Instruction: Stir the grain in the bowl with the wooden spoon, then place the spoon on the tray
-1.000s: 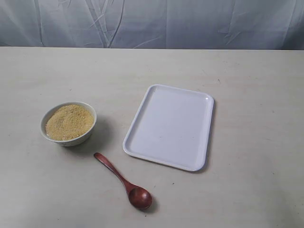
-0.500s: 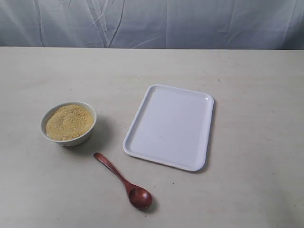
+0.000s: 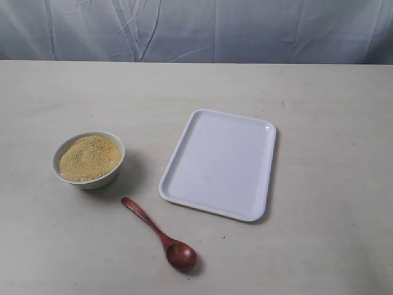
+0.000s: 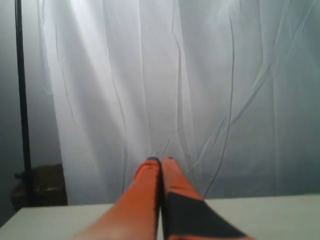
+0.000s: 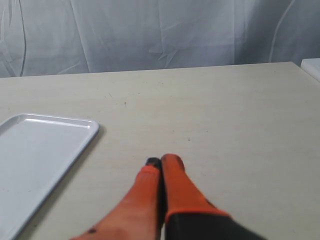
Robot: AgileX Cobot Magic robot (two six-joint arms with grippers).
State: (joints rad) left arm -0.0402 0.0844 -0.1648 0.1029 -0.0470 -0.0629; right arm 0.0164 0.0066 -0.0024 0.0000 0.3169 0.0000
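Observation:
A small white bowl holding a mound of yellow-tan grain sits at the table's left. The dark wooden spoon lies on the table in front of it, its oval end toward the near edge. The white tray lies at the middle, and one corner of the tray shows in the right wrist view. Neither arm appears in the exterior view. My left gripper is shut and empty, pointing at the curtain. My right gripper is shut and empty above bare table beside the tray.
A pale curtain hangs behind the table's far edge. A dark pole stands in front of the curtain in the left wrist view. The table's right edge shows in the right wrist view.

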